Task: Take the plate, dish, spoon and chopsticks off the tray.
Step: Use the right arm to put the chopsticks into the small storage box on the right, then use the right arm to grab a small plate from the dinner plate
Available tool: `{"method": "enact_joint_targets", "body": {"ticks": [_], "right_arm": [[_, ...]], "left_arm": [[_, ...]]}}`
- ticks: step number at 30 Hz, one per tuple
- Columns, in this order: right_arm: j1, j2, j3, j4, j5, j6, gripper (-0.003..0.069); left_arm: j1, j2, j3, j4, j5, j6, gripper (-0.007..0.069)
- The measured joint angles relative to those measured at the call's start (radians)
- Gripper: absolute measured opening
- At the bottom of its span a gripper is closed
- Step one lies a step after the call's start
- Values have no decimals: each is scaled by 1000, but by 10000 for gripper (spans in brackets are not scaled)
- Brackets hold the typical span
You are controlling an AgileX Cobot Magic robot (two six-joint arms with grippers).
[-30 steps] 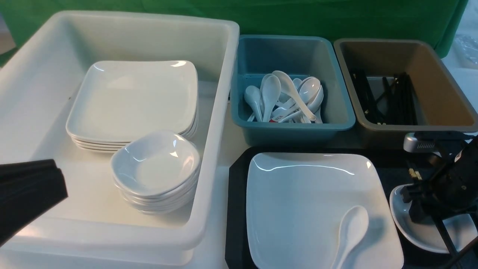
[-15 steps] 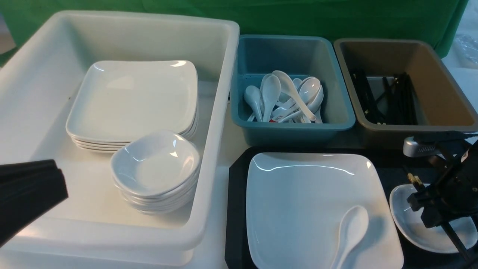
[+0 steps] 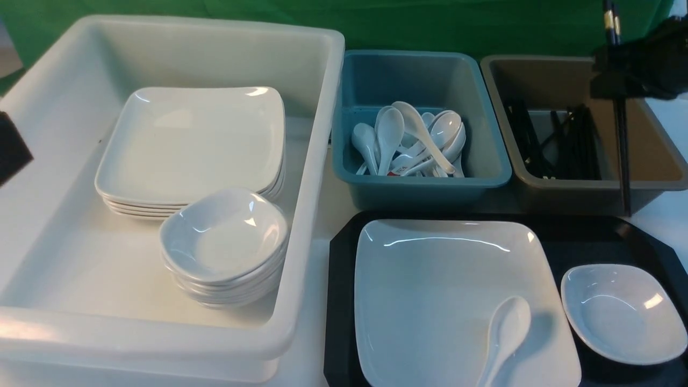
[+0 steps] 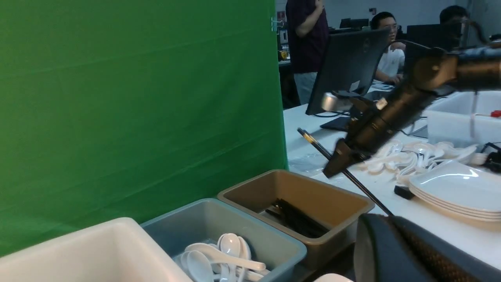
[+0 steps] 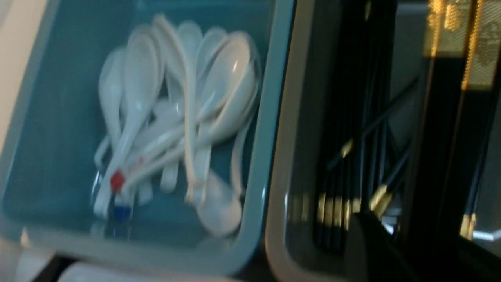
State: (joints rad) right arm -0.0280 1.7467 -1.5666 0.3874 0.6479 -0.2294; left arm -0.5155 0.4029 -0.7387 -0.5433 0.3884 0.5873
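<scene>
The white plate lies on the black tray with the spoon resting in its near right corner. To its right on the tray sits the small dish. My right gripper hangs high above the brown bin, shut on the black chopsticks, which point down, gold bands uppermost. The left wrist view shows that right gripper pinching the chopsticks over the bin. My left gripper shows only at the far left edge, its fingers pressed together with nothing between them.
A large white bin on the left holds stacked plates and stacked dishes. The teal bin holds several spoons. The brown bin holds several black chopsticks. A green backdrop rises behind the bins.
My right gripper closed on the chopsticks at the tray and rose with them to above the brown bin, uncovering the dish. The left arm has drawn back toward the left edge.
</scene>
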Motion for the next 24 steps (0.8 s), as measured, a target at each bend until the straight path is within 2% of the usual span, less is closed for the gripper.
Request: {"method": "enact_joint_targets", "body": {"ticks": [3, 8, 12, 13, 14, 15, 16, 19, 20, 21, 22, 23, 24], "right_arm": [[-36, 194, -227, 26, -20, 25, 123], [-43, 349, -359, 19, -58, 64, 156], [-42, 406, -380, 14, -69, 84, 501], [-42, 406, -380, 11, -46, 84, 555], [-42, 406, -381, 11, -46, 84, 567], [-42, 402, -382, 4, -19, 85, 611], [-42, 381, -383, -19, 49, 85, 631], [-41, 345, -383, -53, 137, 80, 577], [-39, 304, -383, -80, 221, 66, 475], [-35, 258, -384, -96, 303, 40, 342], [-33, 235, -384, -101, 341, 30, 290], [-28, 214, -384, -105, 376, 24, 208], [-24, 198, -386, -106, 401, 20, 164]], "left_arm": [[0, 0, 0, 12, 2, 0, 8], [0, 0, 0, 15, 3, 0, 8], [0, 0, 0, 21, 3, 0, 8], [0, 0, 0, 23, 3, 0, 8], [0, 0, 0, 23, 3, 0, 8], [0, 0, 0, 27, 4, 0, 8], [0, 0, 0, 38, 5, 0, 8], [0, 0, 0, 58, 10, 0, 8], [0, 0, 0, 72, 20, 0, 8], [0, 0, 0, 87, 38, 0, 8], [0, 0, 0, 97, 51, 0, 8], [0, 0, 0, 106, 61, 0, 8], [0, 0, 0, 113, 69, 0, 8]]}}
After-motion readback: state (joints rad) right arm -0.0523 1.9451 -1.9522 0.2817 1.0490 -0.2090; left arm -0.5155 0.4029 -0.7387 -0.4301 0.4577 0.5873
